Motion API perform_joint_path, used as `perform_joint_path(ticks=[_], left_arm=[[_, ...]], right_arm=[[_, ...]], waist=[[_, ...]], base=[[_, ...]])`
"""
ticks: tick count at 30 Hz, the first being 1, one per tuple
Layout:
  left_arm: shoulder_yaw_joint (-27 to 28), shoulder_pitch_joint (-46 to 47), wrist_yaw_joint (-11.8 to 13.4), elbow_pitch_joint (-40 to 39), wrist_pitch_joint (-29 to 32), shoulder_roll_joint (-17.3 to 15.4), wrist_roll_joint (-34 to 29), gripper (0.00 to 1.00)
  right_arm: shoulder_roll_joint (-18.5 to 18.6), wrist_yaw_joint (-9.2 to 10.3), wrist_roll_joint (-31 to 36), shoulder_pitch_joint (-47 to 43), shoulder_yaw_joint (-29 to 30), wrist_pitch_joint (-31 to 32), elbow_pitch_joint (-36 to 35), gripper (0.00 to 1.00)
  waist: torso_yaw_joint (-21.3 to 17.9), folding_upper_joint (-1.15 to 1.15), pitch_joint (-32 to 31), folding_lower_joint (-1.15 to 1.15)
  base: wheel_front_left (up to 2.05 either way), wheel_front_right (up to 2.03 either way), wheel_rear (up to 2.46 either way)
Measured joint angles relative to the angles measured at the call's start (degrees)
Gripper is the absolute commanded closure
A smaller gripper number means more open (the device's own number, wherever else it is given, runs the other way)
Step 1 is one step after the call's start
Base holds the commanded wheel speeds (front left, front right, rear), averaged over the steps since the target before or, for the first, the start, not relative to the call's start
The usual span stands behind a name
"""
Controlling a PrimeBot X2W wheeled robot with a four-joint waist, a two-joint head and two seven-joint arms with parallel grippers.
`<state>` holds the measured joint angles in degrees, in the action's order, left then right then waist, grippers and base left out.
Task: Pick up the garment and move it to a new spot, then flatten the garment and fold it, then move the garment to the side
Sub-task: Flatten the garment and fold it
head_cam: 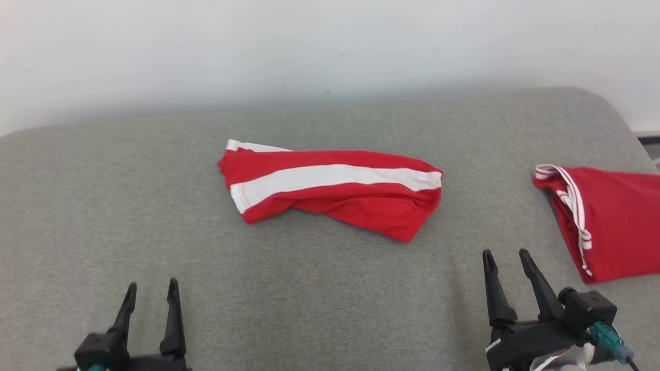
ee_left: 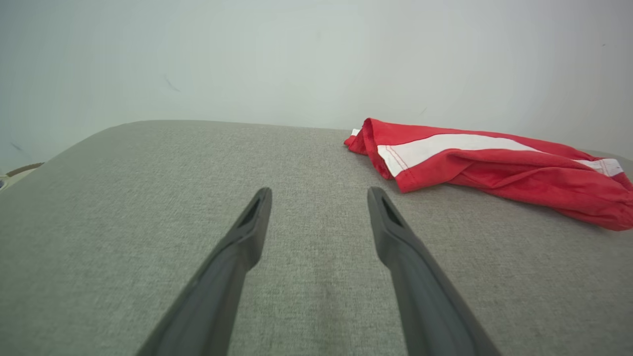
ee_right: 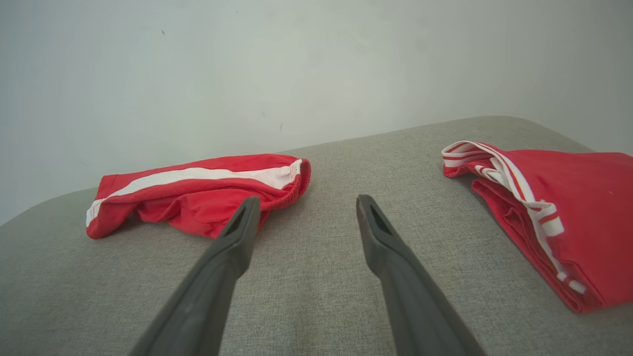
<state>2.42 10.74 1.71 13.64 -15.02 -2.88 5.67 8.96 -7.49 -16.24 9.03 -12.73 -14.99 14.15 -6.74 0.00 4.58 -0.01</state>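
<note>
Garment [head_cam: 330, 188] lies crumpled mid-cushion [head_cam: 103, 206], its long axis running left to right across the head view, ahead of both grippers and touching neither. The right gripper [head_cam: 506, 252], fingers spread and empty, looks the nearer, close to the garment's right end. The left gripper [head_cam: 152, 284], likewise spread, sits well apart from its left end, and a second garment [head_cam: 613, 221] lies folded at the far right.

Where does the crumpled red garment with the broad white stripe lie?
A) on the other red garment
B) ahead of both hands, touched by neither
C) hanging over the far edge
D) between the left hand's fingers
B: the striped garment lies apart from the open left hand, the open right hand and the other red garment.
</note>
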Motion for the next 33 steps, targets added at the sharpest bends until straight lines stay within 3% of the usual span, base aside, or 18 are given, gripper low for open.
perform_joint_path(ticks=[19,27,33], left_arm=[[-1.0,-7.2,2.0,-2.8,0.0,0.0,-1.6,0.0],[-2.0,-6.2,0.4,-3.3,0.0,0.0,-0.5,0.0],[-4.7,3.8,-2.2,-1.3,0.0,0.0,-0.2,0.0]], right_arm=[[-1.9,0.0,2.3,-2.8,0.6,-0.1,0.0,0.0],[-1.2,0.0,2.0,-1.9,0.5,-0.1,0.9,0.0],[0.2,0.0,-0.9,6.9,-0.1,-0.1,2.4,0.0]], waist=[[3.0,0.0,-4.1,0.0],[2.8,0.0,-2.6,0.0],[2.4,0.0,1.9,0.01]], base=[[0.0,0.0,0.0],[0.0,0.0,0.0],[0.0,0.0,0.0]])
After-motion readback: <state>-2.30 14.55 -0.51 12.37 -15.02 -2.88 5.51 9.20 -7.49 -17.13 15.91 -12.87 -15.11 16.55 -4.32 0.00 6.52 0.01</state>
